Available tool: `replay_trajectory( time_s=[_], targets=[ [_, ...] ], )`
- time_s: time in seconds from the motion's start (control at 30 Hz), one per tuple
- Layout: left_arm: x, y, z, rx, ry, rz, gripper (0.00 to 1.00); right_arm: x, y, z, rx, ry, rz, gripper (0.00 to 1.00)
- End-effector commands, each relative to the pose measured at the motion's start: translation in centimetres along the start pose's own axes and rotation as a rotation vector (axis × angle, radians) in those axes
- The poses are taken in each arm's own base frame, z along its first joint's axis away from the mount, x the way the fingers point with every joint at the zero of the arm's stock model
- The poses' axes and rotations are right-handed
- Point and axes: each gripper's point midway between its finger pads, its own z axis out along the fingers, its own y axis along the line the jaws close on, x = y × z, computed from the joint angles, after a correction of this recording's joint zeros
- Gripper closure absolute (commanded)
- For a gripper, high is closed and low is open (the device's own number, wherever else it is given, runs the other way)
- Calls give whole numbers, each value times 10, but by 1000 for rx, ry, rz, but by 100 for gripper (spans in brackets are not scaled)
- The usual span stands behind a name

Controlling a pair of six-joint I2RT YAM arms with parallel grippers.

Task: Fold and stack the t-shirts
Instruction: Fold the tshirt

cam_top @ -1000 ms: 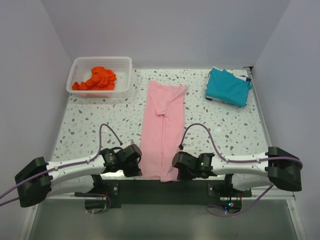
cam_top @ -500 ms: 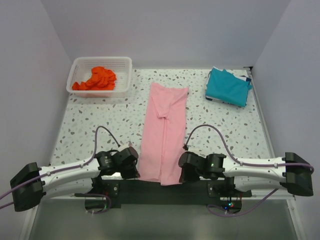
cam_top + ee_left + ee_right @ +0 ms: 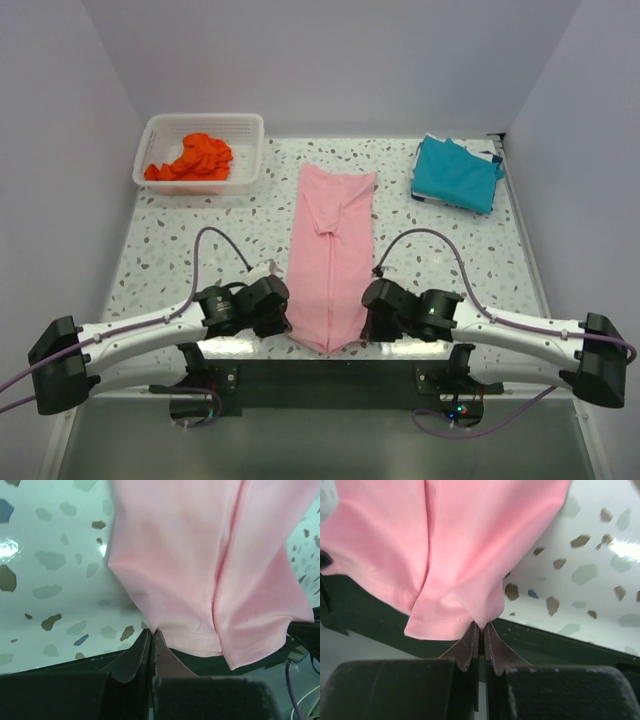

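At the near edge of the table (image 3: 190, 250), both arms lie low and reach inward. The left gripper (image 3: 151, 630) is at the near left corner of the light pink t-shirt (image 3: 330, 250) and the right gripper (image 3: 481, 625) at its near right corner. This shirt lies as a long folded strip in the middle. At the far left a white basket (image 3: 158, 130) holds the orange-red t-shirt (image 3: 195, 158); at the far right lies the teal t-shirt (image 3: 455, 175), folded. Both pairs of jaws are closed — each one pinches the pink hem.
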Motion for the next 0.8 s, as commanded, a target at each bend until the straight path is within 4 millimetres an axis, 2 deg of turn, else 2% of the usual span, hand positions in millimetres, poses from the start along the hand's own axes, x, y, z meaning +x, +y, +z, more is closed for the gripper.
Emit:
replay_trajectory(
  time_s=[0.0,0.13,0.27,0.33,0.37,0.47,0.53,0.63,0.7,0.77],
  targets=[
    [-31,-27,-10,18,-114,64,100,-36,15,-15,-48,-104,-47,100],
    [-61,-43,-9,7,-180,117,100,-75,16,-23,-18,-191,-98,100],
    [-104,-65,-11,68,-228,102,100,-116,30,-31,-54,-274,-89,100],
    [-120,-75,-10,86,-267,114,100,-131,31,-32,-53,-300,-71,100],
    [-130,-85,-16,108,-287,120,100,-139,34,-32,-65,-318,-64,100],
    [-152,-94,-16,109,-310,131,100,-158,39,-33,-91,-341,-42,100],
    [-165,-90,-9,88,-308,129,100,-170,37,-34,-87,-359,-27,100],
    [-183,-103,-7,113,-301,147,100,-188,37,-33,-91,-380,-13,100],
    [-191,-102,0,90,-294,152,100,-197,31,-31,-75,-379,-17,100],
    [-203,-106,-2,96,-303,141,100,-206,28,-27,-48,-372,-15,100]
  ],
)
